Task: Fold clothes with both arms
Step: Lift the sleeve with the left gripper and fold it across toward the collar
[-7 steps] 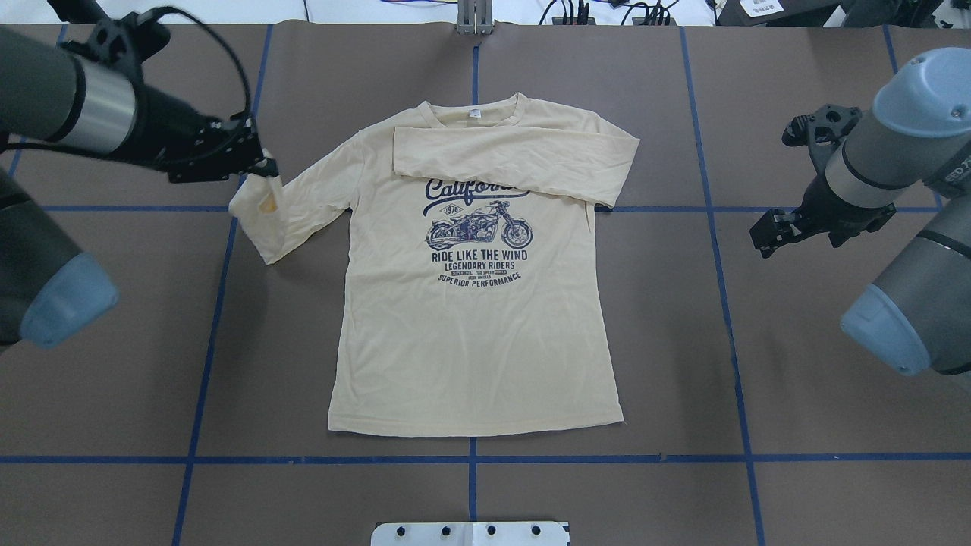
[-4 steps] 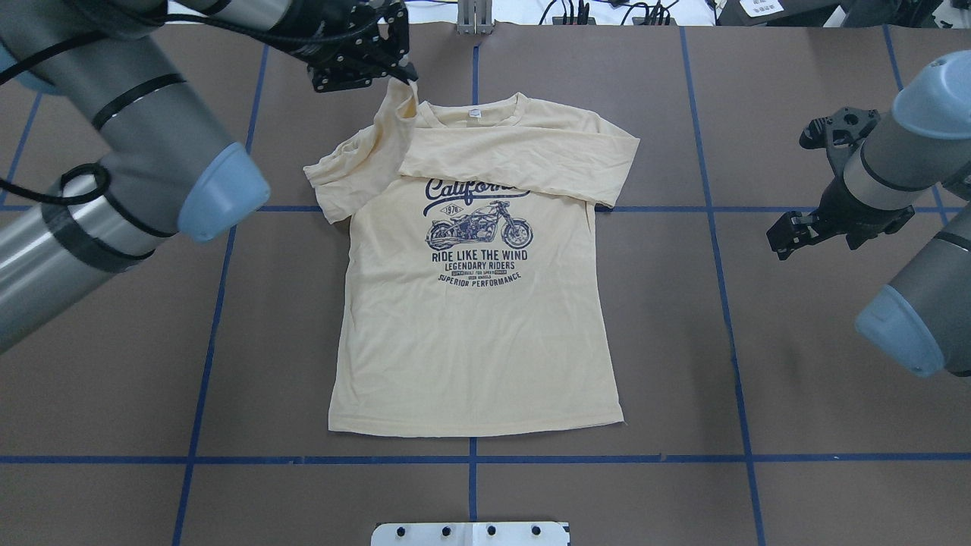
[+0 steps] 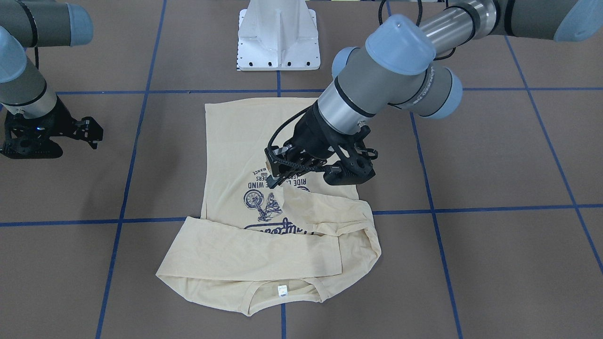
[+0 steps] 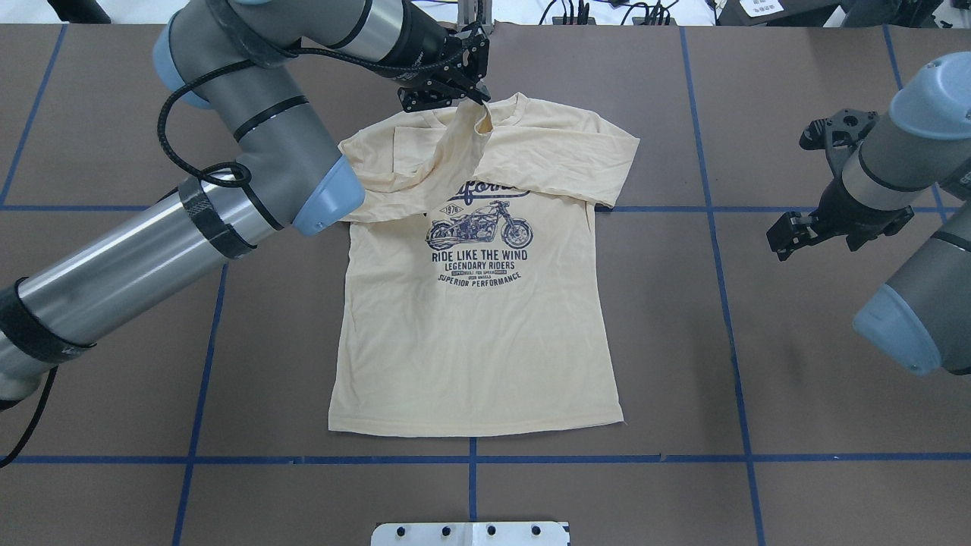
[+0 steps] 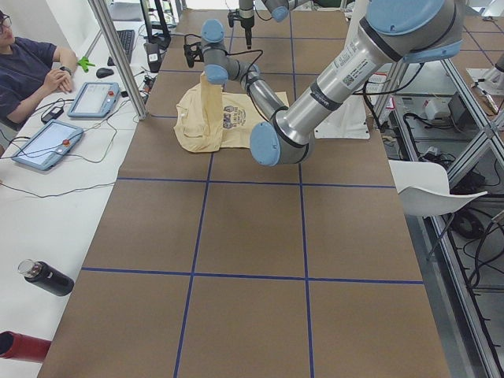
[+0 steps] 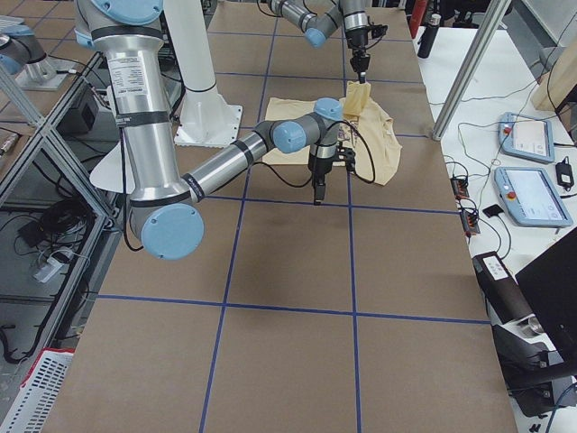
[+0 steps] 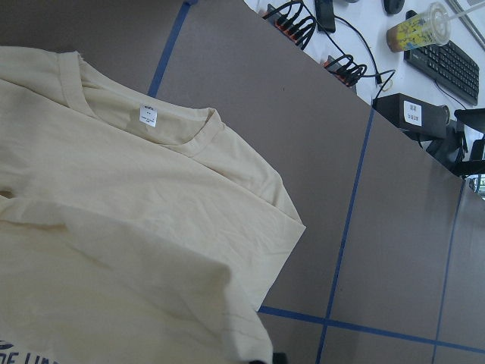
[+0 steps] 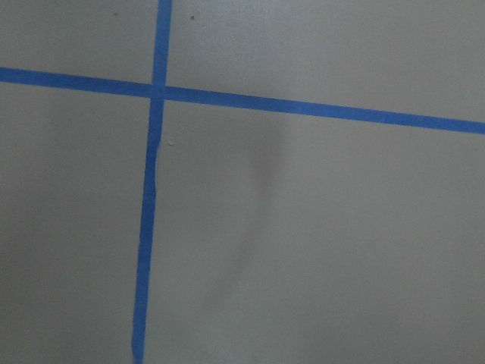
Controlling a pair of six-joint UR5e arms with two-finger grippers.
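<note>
the brown table (image 4: 683, 341), gridded with blue tape, fills the scene. the left arm (image 4: 250, 144) comes in from the near left and reaches across to the far middle of the table, while the right arm (image 4: 903, 159) hangs over bare table at the right, well apart from the cloth. the shirt (image 4: 470, 349) lies flat in the middle of the table, print side up, its hem near the robot and its collar at the far end. one sleeve (image 4: 531, 163) lies folded across the chest from the right, covering the top of the print. the other sleeve (image 4: 455, 155) rises from the left shoulder, slanting up over the chest toward the collar. the left gripper (image 4: 479, 98) is clenched on that sleeve's cuff end and holds it lifted just above the neckline. the right gripper (image 4: 777, 243) points down at the table with its jaws apparently parted and nothing between them. the navy motorcycle print (image 4: 479, 235) sits mid-chest, and a small white label (image 4: 475, 114) shows inside the collar.
</note>
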